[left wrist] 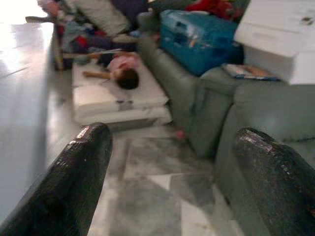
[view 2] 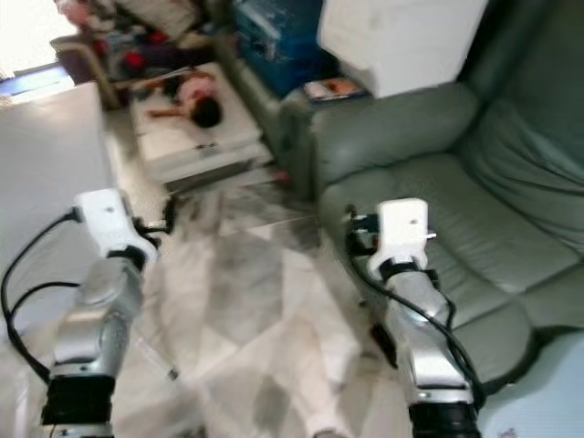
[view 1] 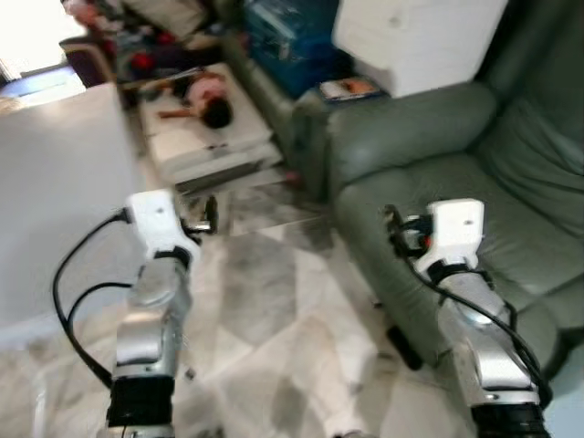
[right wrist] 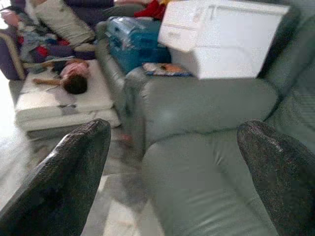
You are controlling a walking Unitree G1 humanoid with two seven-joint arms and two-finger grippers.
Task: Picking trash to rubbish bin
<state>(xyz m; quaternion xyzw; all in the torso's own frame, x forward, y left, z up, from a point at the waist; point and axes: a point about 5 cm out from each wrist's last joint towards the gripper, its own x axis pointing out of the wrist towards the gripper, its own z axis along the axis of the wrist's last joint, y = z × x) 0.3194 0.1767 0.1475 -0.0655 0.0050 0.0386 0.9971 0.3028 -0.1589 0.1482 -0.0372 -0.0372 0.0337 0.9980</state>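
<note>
Left gripper point(left wrist: 167, 172): we see its rough black fingers spread wide, holding nothing, over veined marble floor point(view 1: 274, 310).
Right gripper point(right wrist: 172, 172): wide apart too, empty, over the smooth green leather sofa point(view 1: 456, 173).
Trash, bin: we cannot pick out either.
12 o'clock: white box point(view 1: 411, 36), blue case point(view 1: 292, 36); child point(view 1: 210, 100) on flat white cushions at 11.

Sofa point(view 1: 429, 146) grey-green, plain. Box point(view 1: 415, 36) on sofa arm white. Case point(view 1: 292, 41) behind sofa blue-teal. Magazine point(view 1: 349, 88) beside box orange and pale. Floor point(view 1: 274, 301) beside sofa grey-white marble, cloudy veining. Mattress point(view 1: 205, 137) beyond sofa white; child point(view 1: 208, 96) on it pink top, dark hair. Left hand point(left wrist: 172, 182) fingers black; right hand point(right wrist: 177, 182) fingers black, speckled. Arms silver, wrist housings white, cables black.
</note>
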